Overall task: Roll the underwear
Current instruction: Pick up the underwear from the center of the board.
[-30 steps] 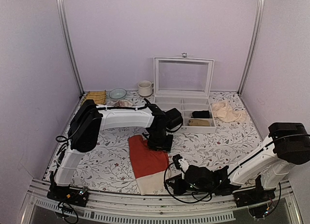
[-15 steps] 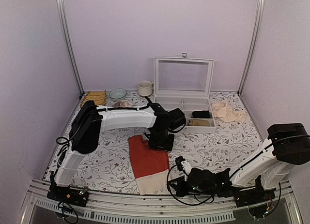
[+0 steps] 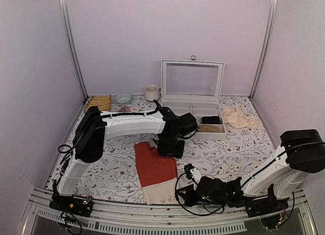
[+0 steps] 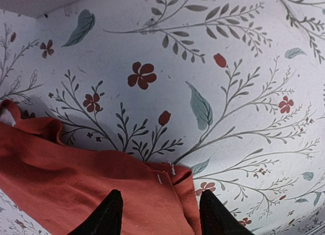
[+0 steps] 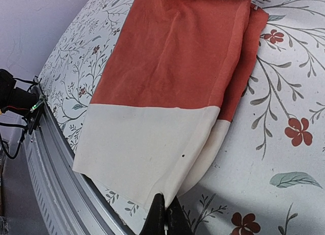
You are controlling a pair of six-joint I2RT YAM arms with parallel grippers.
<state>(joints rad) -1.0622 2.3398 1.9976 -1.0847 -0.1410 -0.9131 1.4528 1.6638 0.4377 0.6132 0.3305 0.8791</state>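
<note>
Left fingers nearer the hem
My left gripper (image 4: 160,214) hung half-spread over the red end of the underwear (image 3: 155,169); it ran lengthwise toward my right gripper (image 5: 165,217) (pinched closed), beside the cream waistband (image 5: 147,154).

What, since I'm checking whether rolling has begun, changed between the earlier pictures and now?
The right gripper drew back a little, rightward and toward the near edge, then settled beside the near end of the underwear, jaws shut. The left gripper edged slightly right over its far end, jaws open. Neither took hold of or let go of anything. The underwear lies flat and unrolled where it was.
</note>
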